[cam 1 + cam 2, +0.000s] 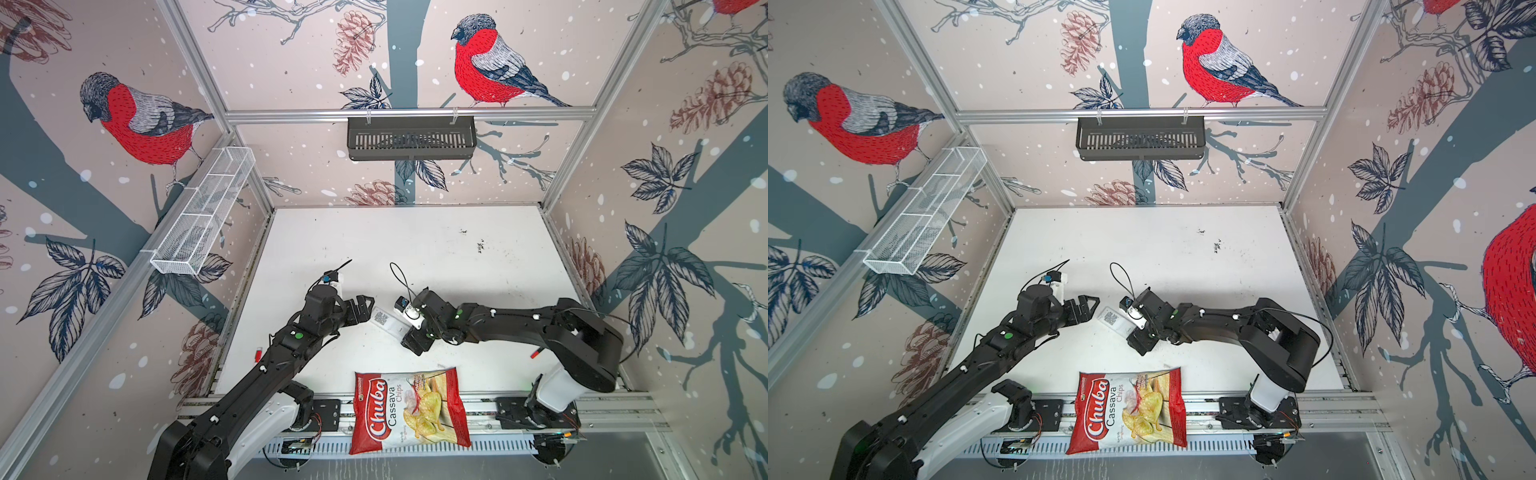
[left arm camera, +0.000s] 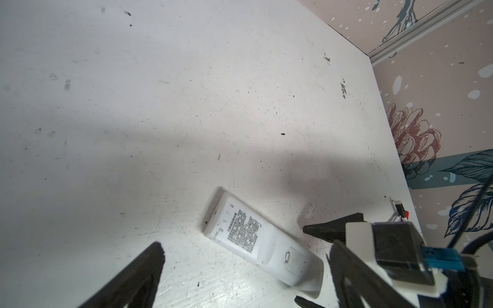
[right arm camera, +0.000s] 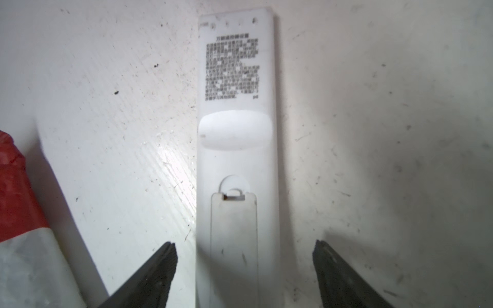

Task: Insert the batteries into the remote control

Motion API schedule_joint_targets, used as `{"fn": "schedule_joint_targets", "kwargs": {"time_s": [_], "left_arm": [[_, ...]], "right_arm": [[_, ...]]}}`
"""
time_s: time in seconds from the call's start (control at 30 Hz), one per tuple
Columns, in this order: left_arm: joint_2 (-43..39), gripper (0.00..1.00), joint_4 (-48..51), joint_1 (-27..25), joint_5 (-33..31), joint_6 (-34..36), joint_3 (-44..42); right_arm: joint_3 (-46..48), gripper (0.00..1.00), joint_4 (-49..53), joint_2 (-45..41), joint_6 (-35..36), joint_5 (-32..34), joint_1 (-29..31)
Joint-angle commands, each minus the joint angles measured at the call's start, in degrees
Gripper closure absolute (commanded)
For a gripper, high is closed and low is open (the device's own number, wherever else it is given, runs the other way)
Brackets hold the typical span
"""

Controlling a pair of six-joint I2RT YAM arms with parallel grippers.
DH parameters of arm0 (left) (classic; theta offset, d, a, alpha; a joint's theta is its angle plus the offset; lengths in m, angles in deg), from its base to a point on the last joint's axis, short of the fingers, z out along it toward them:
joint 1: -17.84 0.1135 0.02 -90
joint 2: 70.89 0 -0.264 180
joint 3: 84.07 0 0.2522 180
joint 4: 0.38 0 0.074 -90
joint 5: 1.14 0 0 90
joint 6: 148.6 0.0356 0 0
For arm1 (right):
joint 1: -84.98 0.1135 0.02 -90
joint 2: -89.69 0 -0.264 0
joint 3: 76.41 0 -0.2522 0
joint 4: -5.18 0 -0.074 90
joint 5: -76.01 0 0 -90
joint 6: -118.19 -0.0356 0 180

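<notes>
Item: remote control (image 1: 388,322), back up, flat on the table (image 1: 415,241), mid-scene between your grippers.
Battery cover (image 3: 234,240): seated.
Batteries: none in view; you cannot tell whether they are inside.
Left gripper (image 1: 366,308): jaws spread, empty, just left of the remote.
Right gripper (image 3: 244,246): jaws spread astride the cover end, not touching.
Step, as judged: cover work.
Next: pin the body, slide the cover off, check the bay.

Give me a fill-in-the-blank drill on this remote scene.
The remote control lies ___ side up.
Its battery cover is ___.
The right gripper straddles it without touching, jaws ___.
The red bag reads Chuba Cassava ___.
Missing words: back; closed; open; Chips.
</notes>
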Motion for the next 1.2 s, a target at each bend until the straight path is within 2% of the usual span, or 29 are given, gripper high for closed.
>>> {"fn": "schedule_joint_targets", "kwargs": {"time_s": [0.0, 0.23, 0.33, 0.43, 0.5, 0.67, 0.77, 0.83, 1.0, 1.1, 1.17], "left_arm": [[-0.8, 0.04, -0.4, 0.1, -0.7, 0.1, -0.4], [-1.8, 0.04, -1.7, 0.1, -0.7, -0.2, -1.5], [-2.2, 0.04, -3.6, 0.2, 0.7, -0.4, -2.9], [-3.6, 0.03, -7.6, 0.1, 3.2, -0.8, -5.1], [-4.7, 0.04, -14.5, 0.1, 8.1, -0.2, -7.7], [-3.4, 0.04, -27.6, 0.1, 16.5, -1.0, -10.1], [-1.0, 0.04, -39.9, -0.2, 22.5, -3.8, -12.1], [0.5, 0.03, -45.2, -0.6, 24.1, -4.9, -12.1], [3.3, 0.04, -53.0, -2.0, 25.6, -5.7, -10.5], [6.3, 0.04, -58.2, -3.6, 26.9, -6.2, -9.0], [8.7, 0.04, -58.4, -4.4, 27.1, -6.0, -7.0]], "right_arm": [[-1.6, 0.26, 2.1, 1.6, 1.0, 1.5, 0.8], [-3.9, 0.51, 3.7, 4.5, 0.5, 3.5, 2.2], [-4.1, 0.58, 3.8, 4.3, -0.2, 3.0, 1.8], [-3.1, 0.60, 0.4, 1.0, -2.2, -5.1, -1.7], [-1.4, 0.61, -4.6, -2.3, -4.2, -13.8, -5.7], [-0.1, 0.62, -11.7, -6.5, -9.7, -26.6, -13.2], [0.8, 0.63, -17.2, -8.3, -14.9, -35.6, -16.9], [1.9, 0.63, -22.1, -8.9, -19.8, -41.3, -19.1], [3.8, 0.62, -30.2, -11.8, -27.3, -49.2, -20.9], [4.8, 0.63, -34.6, -12.8, -31.2, -52.3, -20.9], [5.8, 0.63, -38.9, -13.5, -34.7, -53.4, -20.9]]}}
